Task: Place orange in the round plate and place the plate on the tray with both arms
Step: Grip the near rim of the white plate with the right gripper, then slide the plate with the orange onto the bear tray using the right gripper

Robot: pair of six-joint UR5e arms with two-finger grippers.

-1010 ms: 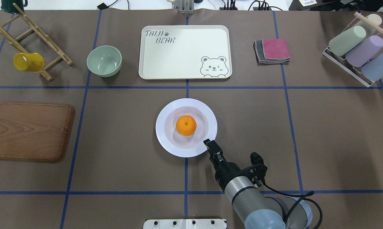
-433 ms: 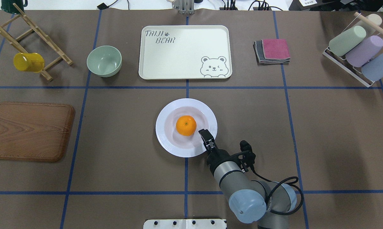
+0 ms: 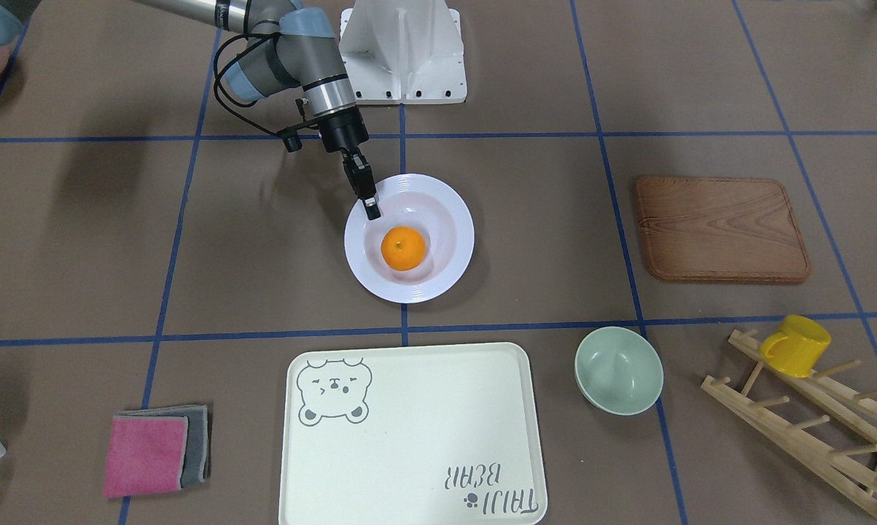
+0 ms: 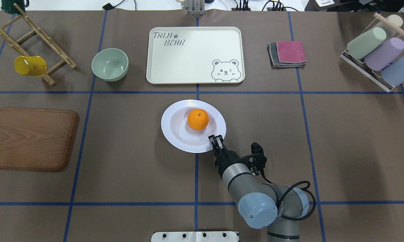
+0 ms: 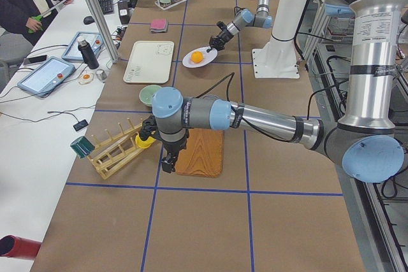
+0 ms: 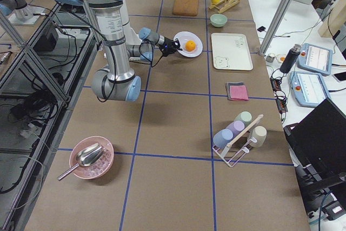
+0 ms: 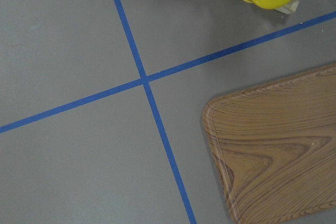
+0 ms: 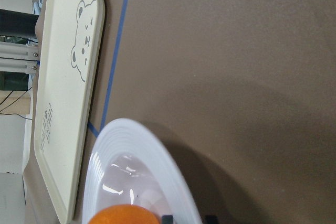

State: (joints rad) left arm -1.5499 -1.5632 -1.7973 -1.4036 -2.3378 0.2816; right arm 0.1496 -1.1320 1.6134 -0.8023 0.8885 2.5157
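The orange lies in the round plate, toward its far side. My right gripper is shut on the plate's near right rim, one finger above and one below; the plate looks slightly raised on that side. In the right wrist view the plate casts a shadow on the table, with the orange at the bottom edge. The tray lies bare beyond the plate. My left gripper hangs over the table by the wooden board's corner; I cannot tell whether it is open or shut.
A pale green bowl sits left of the tray. A wooden board lies at the left, behind it a wooden rack with a yellow mug. Folded cloths and a cup rack are at the right.
My right gripper moved forward over the plate's near right rim and closed on it. The plate shifted a little toward the tray and the orange rolled to its far side.
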